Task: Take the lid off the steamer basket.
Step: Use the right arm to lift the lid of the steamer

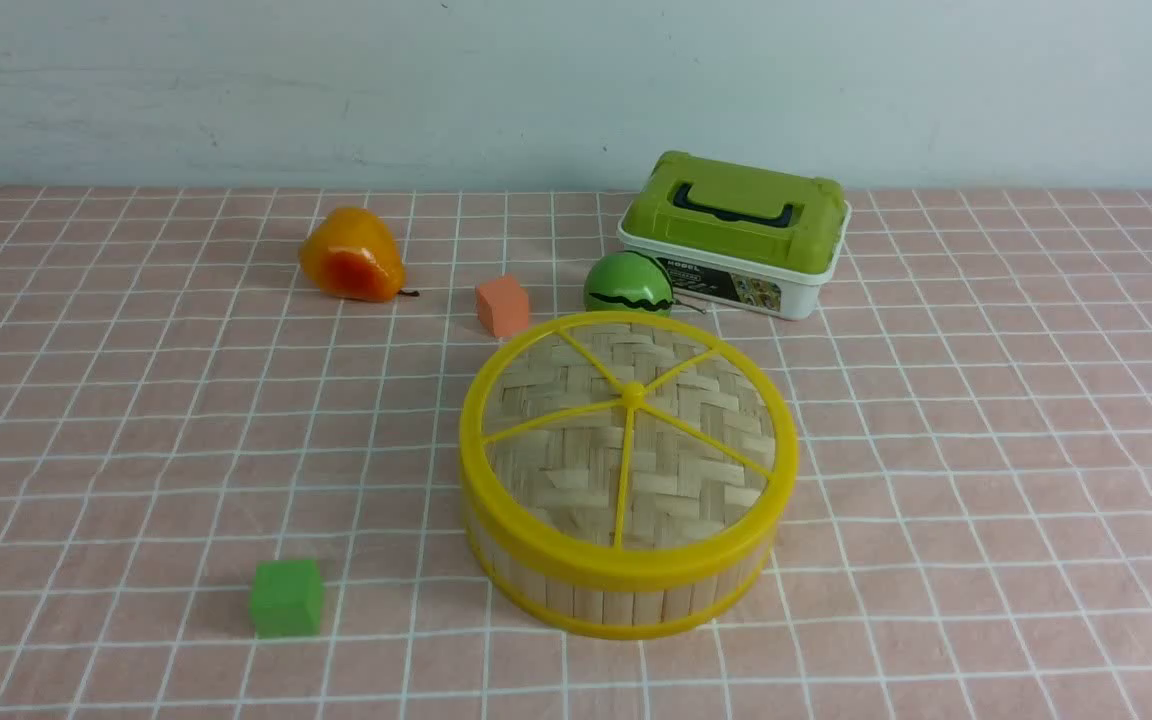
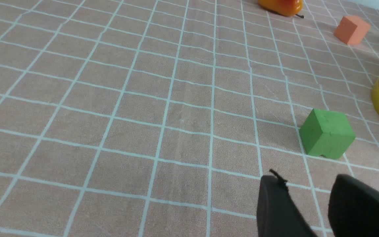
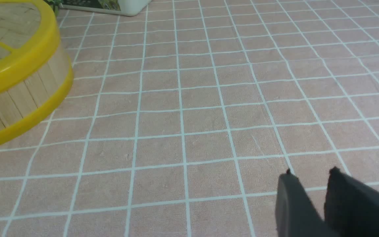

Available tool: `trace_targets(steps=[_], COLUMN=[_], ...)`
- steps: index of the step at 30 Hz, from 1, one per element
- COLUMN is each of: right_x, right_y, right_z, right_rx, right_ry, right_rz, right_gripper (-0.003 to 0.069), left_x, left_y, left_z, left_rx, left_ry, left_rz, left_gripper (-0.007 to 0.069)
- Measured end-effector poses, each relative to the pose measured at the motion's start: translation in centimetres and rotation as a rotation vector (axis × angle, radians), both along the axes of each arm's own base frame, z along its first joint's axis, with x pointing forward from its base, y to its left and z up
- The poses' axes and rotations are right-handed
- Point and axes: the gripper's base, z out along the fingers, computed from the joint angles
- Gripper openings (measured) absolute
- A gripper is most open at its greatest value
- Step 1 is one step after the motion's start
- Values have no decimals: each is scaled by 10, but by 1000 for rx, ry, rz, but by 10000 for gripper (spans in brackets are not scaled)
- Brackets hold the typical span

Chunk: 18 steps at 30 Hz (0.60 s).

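Nothing is done yet: the lid [image 1: 626, 420] sits flat on the steamer basket [image 1: 626, 592], ahead of the right pincer [image 3: 311, 179] and to its left, well apart. The left pincer [image 2: 308, 186] and the right one both stand narrowly parted, empty, above the table [image 1: 986, 480].

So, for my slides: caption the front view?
Lid on steamer basket, amid pear, melon, orange block, green block, box.

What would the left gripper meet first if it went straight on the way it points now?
Most likely the green cube, which lies just ahead of the left gripper in the left wrist view. Nothing stands between them. Depth is unclear, so it might touch the tablecloth first.
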Motion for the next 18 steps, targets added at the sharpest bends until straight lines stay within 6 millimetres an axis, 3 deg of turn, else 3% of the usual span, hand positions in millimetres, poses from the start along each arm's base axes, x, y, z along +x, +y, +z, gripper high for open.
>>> trace_targets(steps=[18], right_x=[0], right_y=[0], right_z=[0], right_rx=[0], right_ry=[0], right_rz=[0], right_gripper=[153], left_x=[0], left_y=[0], left_z=[0], left_rx=[0], left_ry=[0], left_rz=[0], left_gripper=[239])
